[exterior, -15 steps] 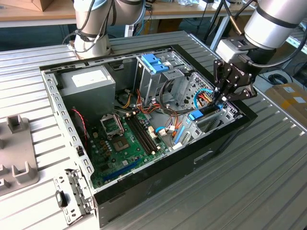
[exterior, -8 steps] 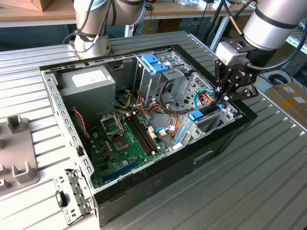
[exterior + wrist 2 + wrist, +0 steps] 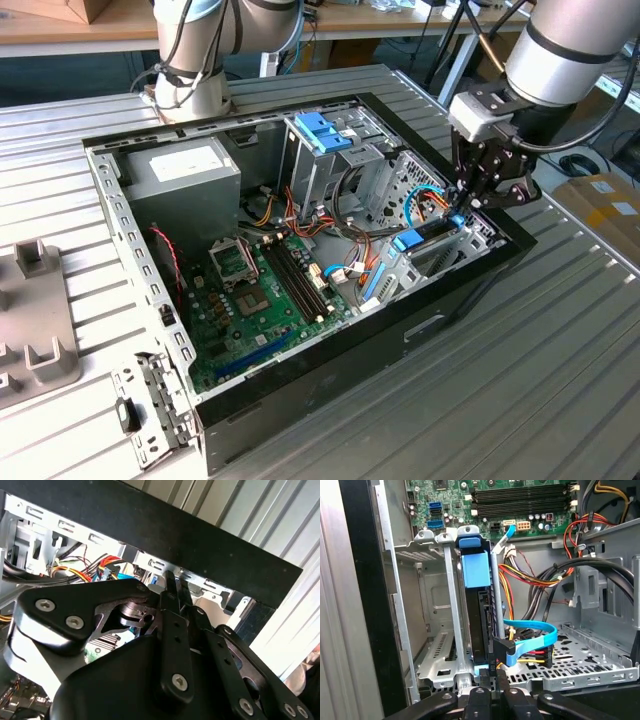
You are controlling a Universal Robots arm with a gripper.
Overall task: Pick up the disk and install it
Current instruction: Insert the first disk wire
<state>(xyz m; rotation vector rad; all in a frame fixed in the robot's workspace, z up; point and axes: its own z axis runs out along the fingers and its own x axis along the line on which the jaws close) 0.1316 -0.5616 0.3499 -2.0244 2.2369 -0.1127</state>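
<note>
One disk (image 3: 479, 610) is being counted, standing on edge in its blue plastic carrier inside the metal drive cage (image 3: 437, 630) at the front corner of the open computer case (image 3: 300, 400); in the exterior view the same blue carrier (image 3: 408, 240) is being seen low in the case, on that view's right. One gripper (image 3: 462, 205) is being held directly over the near end of the disk, its black fingers (image 3: 490, 677) being drawn close together on the carrier's edge, so that the disk appears to be pinched between them; that grip is being offered as a judgement, since the contact itself is partly hidden. The disk's long axis is being laid along the cage slot, running straight away from the gripper toward the motherboard (image 3: 260, 300), so the disk lies just ahead of and below the fingertips, seemingly most of the way into the slot. In the second wrist view the gripper's fingers (image 3: 172, 610) are being seen narrowed near the case's black wall (image 3: 190, 535). One blue data cable (image 3: 535, 635) is being looped just beside the disk's end, with a bundle of coloured wires (image 3: 530, 575) behind it. One power-supply box (image 3: 185, 175) and one blue bracket (image 3: 322, 132) atop a second cage are standing well apart from the work.
</note>
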